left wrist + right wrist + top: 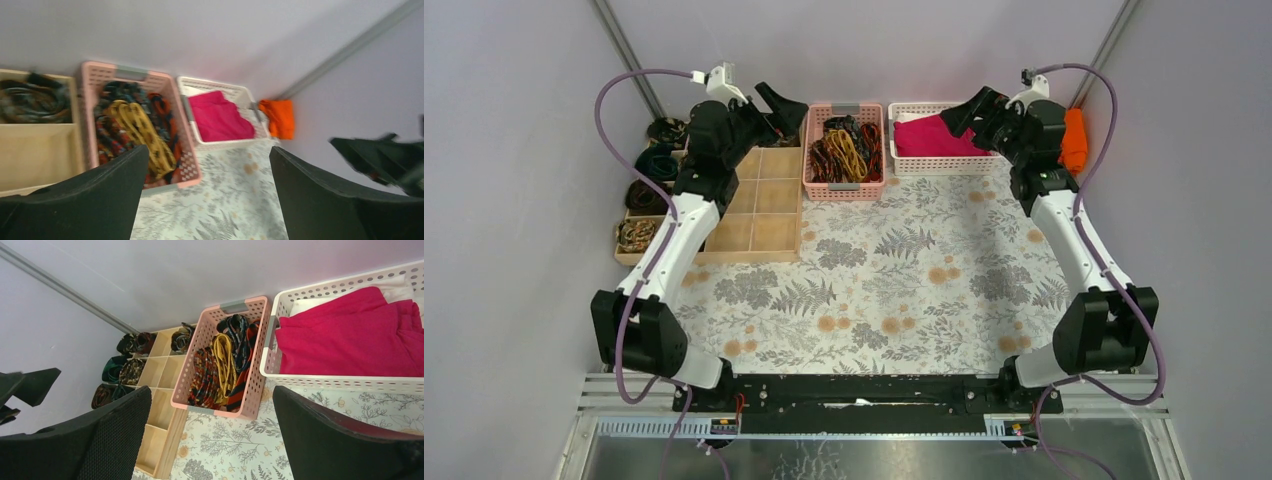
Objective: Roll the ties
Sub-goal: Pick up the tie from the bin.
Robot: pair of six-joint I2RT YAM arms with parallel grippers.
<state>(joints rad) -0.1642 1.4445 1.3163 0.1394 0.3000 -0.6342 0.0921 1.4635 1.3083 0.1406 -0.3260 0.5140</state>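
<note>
Left end effector and right end effector (both spread, empty) flank the pink basket of ties.

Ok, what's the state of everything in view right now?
left gripper: open, empty.
right gripper: open, empty.
loose ties: unrolled, heaped in pink basket.
rolled ties: in wooden organizer, several compartments empty.
magenta cloth: folded, in white basket.
orange cloth: bunched beside white basket.
</note>
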